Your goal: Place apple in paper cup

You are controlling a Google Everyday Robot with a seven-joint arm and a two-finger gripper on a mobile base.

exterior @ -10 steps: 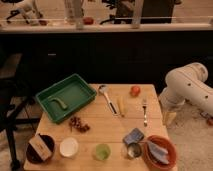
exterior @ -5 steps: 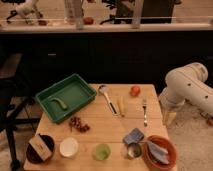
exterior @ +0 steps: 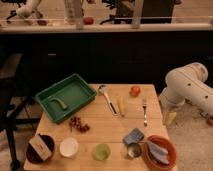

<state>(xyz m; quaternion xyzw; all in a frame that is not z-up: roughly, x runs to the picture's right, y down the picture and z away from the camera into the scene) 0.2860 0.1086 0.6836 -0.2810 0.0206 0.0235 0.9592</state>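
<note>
The apple, small and red-orange, rests on the wooden table near its far right side. At the table's near left edge the white paper cup stands upright, its mouth showing nothing inside. My white arm hangs off the table's right side. Below the arm, beside the table's right edge, my gripper points down, open and empty. It is to the right of the apple and nearer to me, apart from it, and far from the cup.
A green tray holding a green item sits at the far left. Dark grapes, a ladle, a fork, a blue sponge, a green cup, a metal cup, an orange bowl and a dark bowl crowd the table.
</note>
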